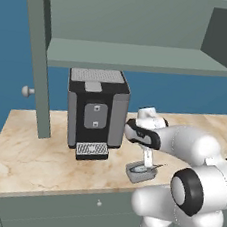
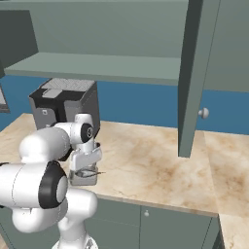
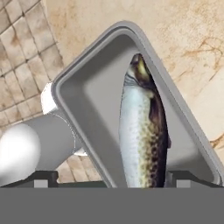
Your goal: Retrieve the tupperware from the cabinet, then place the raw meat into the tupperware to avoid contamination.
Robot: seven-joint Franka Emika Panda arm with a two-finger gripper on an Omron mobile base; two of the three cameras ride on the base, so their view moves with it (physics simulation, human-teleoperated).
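Observation:
The grey tupperware (image 3: 87,92) rests on the marble counter near its front edge, also seen in the base views (image 1: 141,174) (image 2: 82,180). The raw meat, a dark slender fish (image 3: 142,131) with a pale belly, lies inside it along one long wall (image 1: 141,168) (image 2: 88,172). My gripper (image 3: 113,181) hangs straight above the container (image 1: 147,159) (image 2: 86,163), open. One fingertip (image 3: 41,178) stands on each side of the fish, and both are clear of it. The cabinet (image 1: 137,58) stands open above the counter, its shelf (image 2: 97,65) bare.
A black and grey coffee machine (image 1: 96,108) (image 2: 63,104) with a grated drip tray (image 1: 92,150) stands just behind and left of the tupperware. The open cabinet doors (image 1: 40,51) (image 2: 192,73) hang above the counter. Drawer fronts (image 1: 99,204) sit below the counter edge.

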